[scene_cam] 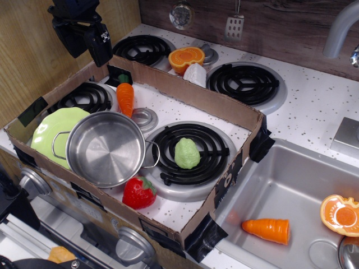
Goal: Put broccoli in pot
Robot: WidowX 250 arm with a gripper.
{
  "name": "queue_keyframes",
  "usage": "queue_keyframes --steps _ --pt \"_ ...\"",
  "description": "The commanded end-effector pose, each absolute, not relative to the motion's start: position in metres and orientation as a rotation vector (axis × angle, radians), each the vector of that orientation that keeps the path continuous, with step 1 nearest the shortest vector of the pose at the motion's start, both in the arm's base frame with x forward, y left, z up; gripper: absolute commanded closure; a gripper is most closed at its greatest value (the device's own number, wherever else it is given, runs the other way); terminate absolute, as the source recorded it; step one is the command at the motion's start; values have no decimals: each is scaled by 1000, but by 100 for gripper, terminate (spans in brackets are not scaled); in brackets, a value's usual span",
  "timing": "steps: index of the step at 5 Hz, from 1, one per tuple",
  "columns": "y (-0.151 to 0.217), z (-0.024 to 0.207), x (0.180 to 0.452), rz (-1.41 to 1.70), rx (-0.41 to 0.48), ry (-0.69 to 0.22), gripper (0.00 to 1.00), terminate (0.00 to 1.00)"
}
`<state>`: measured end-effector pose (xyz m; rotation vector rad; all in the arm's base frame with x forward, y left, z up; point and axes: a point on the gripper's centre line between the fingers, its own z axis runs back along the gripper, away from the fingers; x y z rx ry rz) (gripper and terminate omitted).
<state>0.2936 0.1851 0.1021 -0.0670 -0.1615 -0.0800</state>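
The broccoli (pixel 187 153), a small pale green bumpy toy, lies on the front right burner (pixel 190 151) inside the cardboard frame. The pot (pixel 105 148), shiny steel with two wire loop handles, stands empty to its left, partly over a light green plate (pixel 53 131). My gripper (pixel 98 47) hangs at the top left above the back left corner of the frame, far from the broccoli and the pot. Its fingers are dark and they are open. Nothing shows between them.
A cardboard wall (pixel 190 95) rings the work area. Inside lie a toy carrot (pixel 125 98) and a strawberry (pixel 138 192). Behind the wall sit an orange half (pixel 185 58) and a white piece (pixel 195 74). The sink (pixel 280 196) at right holds another carrot (pixel 267 230) and an orange half (pixel 340 214).
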Motion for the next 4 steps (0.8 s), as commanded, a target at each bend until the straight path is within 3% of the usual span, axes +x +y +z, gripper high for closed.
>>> queue_keyframes --steps 1,4 --pt "185 102 294 -80 -67 -161 0 0" --pt "134 140 302 -135 12 -197 0 0"
